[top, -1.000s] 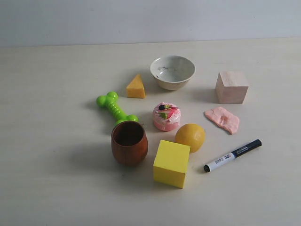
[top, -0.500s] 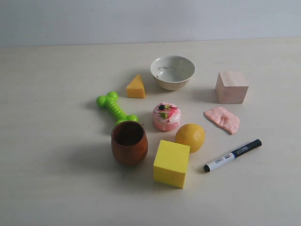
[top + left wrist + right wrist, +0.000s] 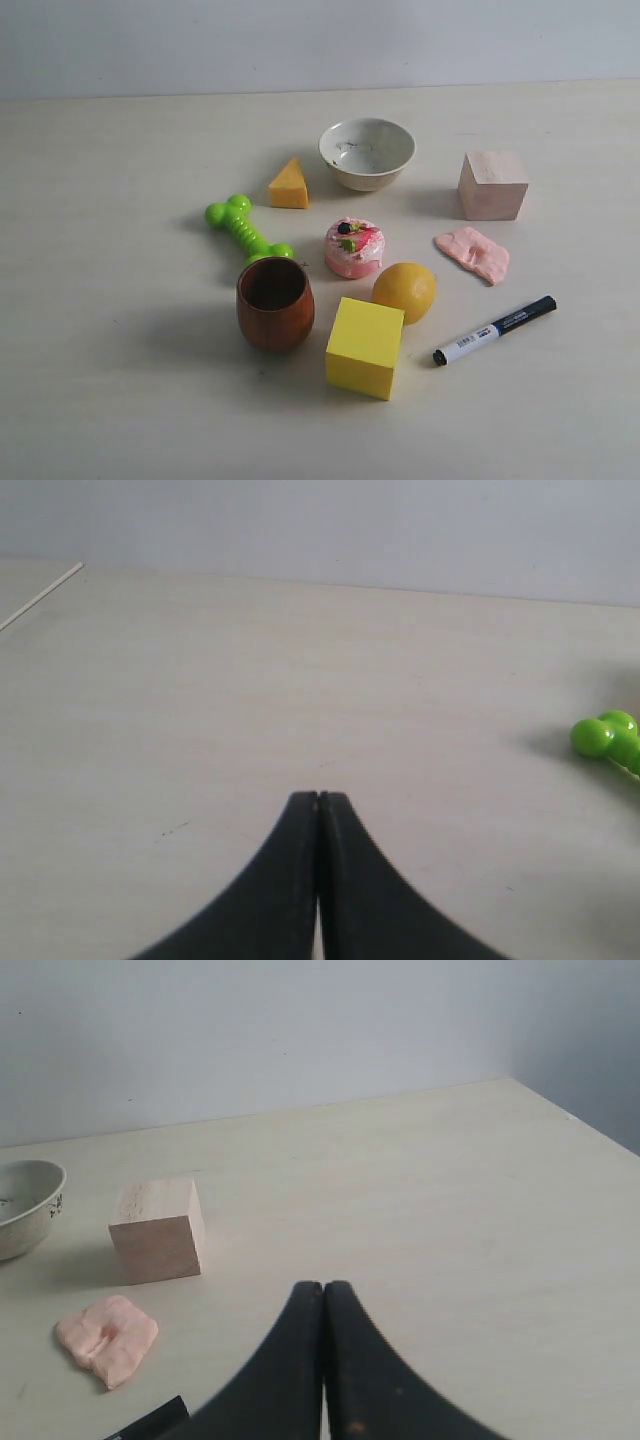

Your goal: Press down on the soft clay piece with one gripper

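Note:
The soft clay piece (image 3: pixel 474 253) is a flat, lumpy salmon-pink slab lying on the table at the right, between the pale wooden cube (image 3: pixel 492 184) and the marker (image 3: pixel 494 330). In the right wrist view the clay (image 3: pixel 107 1339) lies off to the side of my right gripper (image 3: pixel 323 1286), which is shut with nothing between its fingers and well apart from the clay. My left gripper (image 3: pixel 318 796) is shut over bare table, empty. Neither gripper shows in the exterior view.
A white bowl (image 3: pixel 366 152), cheese wedge (image 3: pixel 290 185), green bone toy (image 3: pixel 245 232), pink cake toy (image 3: pixel 353 247), lemon (image 3: pixel 405 291), yellow cube (image 3: pixel 365 346) and brown wooden cup (image 3: pixel 274 302) crowd the table's middle. The table's far edge meets a pale wall.

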Motion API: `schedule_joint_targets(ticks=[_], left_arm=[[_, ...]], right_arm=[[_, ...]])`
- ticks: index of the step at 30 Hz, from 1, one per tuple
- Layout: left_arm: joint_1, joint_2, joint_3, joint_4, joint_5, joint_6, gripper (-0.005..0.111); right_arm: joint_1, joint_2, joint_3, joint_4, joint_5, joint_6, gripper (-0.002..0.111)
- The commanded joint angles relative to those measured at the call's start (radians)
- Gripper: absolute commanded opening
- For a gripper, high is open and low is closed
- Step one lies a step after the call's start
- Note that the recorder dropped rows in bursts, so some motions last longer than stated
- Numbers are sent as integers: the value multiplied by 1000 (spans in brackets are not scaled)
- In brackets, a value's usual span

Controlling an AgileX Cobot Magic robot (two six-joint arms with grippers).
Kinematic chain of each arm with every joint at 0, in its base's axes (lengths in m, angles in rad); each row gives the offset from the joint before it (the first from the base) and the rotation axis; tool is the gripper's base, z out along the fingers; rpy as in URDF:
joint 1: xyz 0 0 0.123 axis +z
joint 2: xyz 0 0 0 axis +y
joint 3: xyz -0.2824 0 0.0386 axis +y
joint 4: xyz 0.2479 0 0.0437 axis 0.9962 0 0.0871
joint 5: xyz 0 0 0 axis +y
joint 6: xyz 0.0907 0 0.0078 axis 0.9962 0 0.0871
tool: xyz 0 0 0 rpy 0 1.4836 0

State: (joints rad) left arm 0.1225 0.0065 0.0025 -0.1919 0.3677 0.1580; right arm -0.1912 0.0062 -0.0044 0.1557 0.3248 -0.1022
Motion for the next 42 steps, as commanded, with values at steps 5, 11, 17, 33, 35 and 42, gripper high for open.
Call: schedule_joint_targets(ticks=[5,11,17,33,35,42], left_arm=[[-5,-7,-2,-7,-8,-3,0],[-5,-7,-2,-7,-8,-3,0],[-5,-7,-2,-7,-8,-3,0],[-5,-7,-2,-7,-8,-3,0],[-5,-7,-2,-7,-8,-3,0],[-5,-7,-2,-7,-8,-3,0]], right_arm=[[-6,-6,4,-6,-2,-2,0],[58,-6,4,-6,1,-2,0],[58,-6,4,-8,4,-9,0],[58,-6,4,-19,16,-8,0],[58,-6,4,-19,16,-6,0],[58,-6,4,-19,16,-6,0]])
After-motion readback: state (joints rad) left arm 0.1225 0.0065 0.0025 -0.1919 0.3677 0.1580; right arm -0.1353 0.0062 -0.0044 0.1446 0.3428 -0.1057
